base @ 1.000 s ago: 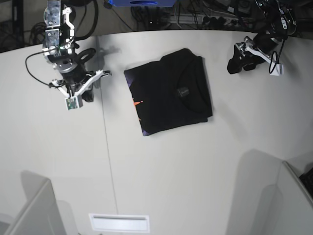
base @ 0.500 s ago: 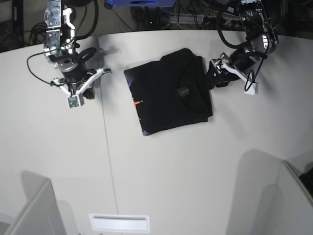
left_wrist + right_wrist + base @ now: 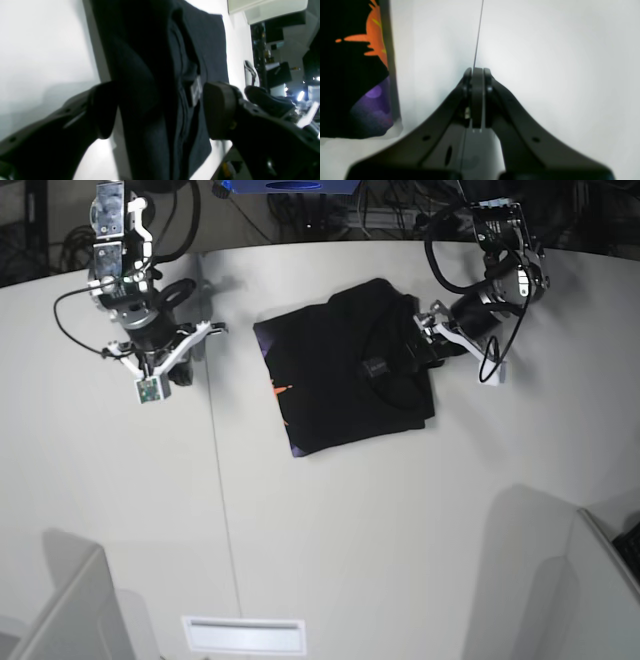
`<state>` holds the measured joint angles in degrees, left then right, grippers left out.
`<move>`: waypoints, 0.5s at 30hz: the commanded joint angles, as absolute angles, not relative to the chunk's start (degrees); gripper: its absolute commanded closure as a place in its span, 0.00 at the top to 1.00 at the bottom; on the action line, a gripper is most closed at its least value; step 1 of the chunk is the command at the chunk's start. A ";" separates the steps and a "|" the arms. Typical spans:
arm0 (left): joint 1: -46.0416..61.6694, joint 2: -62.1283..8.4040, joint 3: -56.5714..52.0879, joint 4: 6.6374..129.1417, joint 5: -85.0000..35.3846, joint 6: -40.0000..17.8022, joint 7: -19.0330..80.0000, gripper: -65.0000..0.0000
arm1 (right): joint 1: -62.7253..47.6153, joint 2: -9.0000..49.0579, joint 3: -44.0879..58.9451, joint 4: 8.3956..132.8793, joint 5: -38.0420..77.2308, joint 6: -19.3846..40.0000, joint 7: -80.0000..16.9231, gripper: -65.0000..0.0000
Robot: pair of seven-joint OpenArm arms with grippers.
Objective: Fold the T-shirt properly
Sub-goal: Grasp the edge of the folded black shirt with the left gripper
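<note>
The left arm reaches in low over the white table (image 3: 330,530), its wrist bent so the left gripper (image 3: 160,110) straddles the near edge of the T-shirt (image 3: 345,370). Its jaws stand wide apart, one finger (image 3: 100,110) on the bare table side and the other pad (image 3: 218,110) over the cloth, with folded layers of black fabric running between them; they are not closed on it. Just ahead of the pad a small pale tag (image 3: 196,88) stands at the collar.

The right arm hangs well off to the shirt's far side, the right gripper (image 3: 477,75) pointing down at the table, its jaws pressed together on nothing. Beside it lies a corner of the shirt bearing an orange mark (image 3: 373,37) and a purple patch (image 3: 373,100).

The shirt is soft, matte cloth, folded into a rough rectangle lying flat between the two grippers
</note>
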<state>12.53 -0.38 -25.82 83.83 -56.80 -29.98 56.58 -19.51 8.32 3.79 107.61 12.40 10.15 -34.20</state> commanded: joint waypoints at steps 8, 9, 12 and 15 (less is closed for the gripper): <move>12.35 2.77 -25.80 84.18 -50.77 -28.97 57.63 0.74 | -19.03 8.66 4.09 108.62 12.70 10.51 -32.75 0.00; 11.91 2.77 -25.80 84.18 -50.59 -28.26 57.63 0.74 | -19.03 8.66 4.09 108.62 12.70 10.51 -32.75 0.00; 11.38 2.77 -25.80 84.18 -50.59 -26.86 57.63 0.73 | -19.03 8.66 4.09 108.62 12.70 10.51 -32.84 0.00; 11.03 2.77 -25.71 84.18 -50.59 -25.71 57.71 0.71 | -19.21 8.66 4.09 108.62 12.70 10.51 -32.84 0.00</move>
<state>10.98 3.01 -25.71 83.88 -53.15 -27.03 56.58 -19.55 8.32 3.79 107.61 12.40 10.15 -34.22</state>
